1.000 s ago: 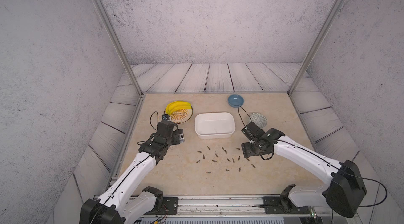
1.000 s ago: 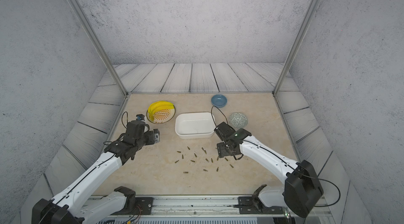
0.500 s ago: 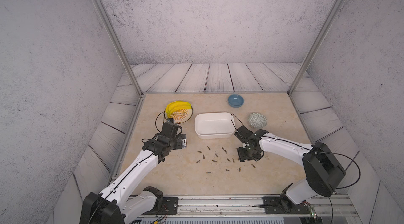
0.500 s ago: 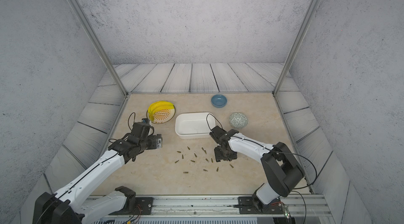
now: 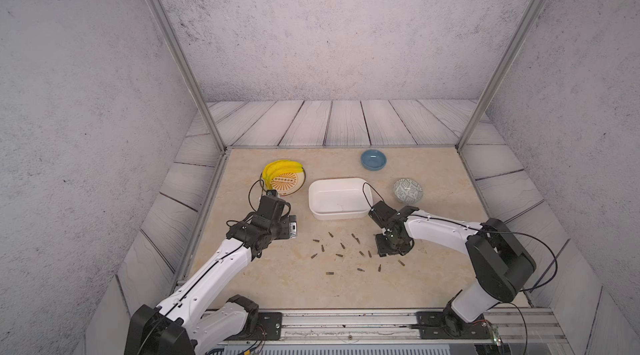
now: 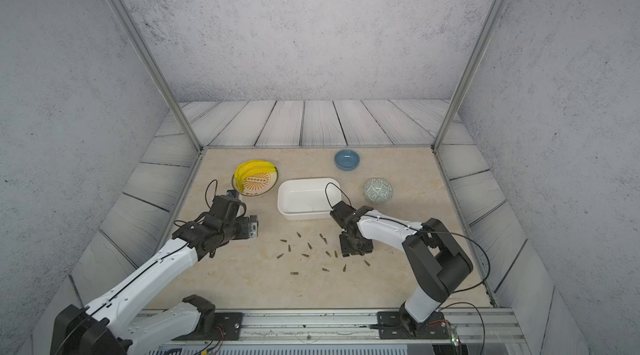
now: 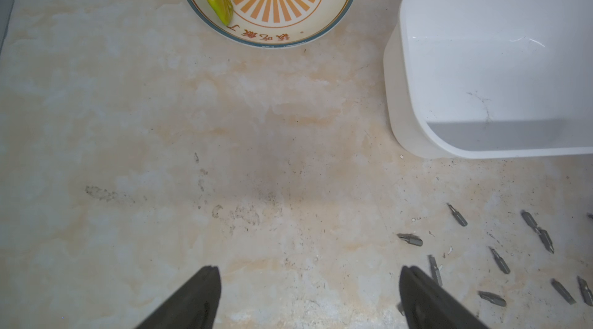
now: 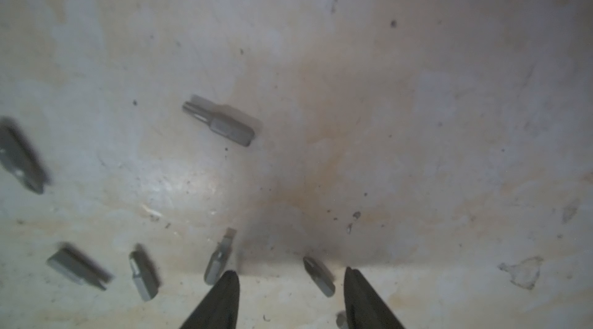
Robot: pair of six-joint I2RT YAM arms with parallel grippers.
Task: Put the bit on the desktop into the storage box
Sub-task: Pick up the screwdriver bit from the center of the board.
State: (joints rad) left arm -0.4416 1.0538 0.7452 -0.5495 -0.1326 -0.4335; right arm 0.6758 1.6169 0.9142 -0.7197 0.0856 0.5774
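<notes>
Right gripper (image 8: 290, 272) low over the desktop (image 8: 417, 118), jaws spread.
One bit (image 8: 319, 276) lies between my fingertips (image 8: 226, 292), other bits (image 8: 219, 261) scattered just beside them.

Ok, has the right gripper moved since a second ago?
Yes. The right gripper has moved slightly toward the front edge, away from the white box, down among the bits.

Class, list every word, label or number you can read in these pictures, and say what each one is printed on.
"菜美味香": circled characters in the banner on the plate, upside down in the left wrist view; the two end characters are unclear.
"吃饭了": red, on the same plate's rim, upside down; one more character beside it is unclear.
The storage box and the bits show no text.
</notes>
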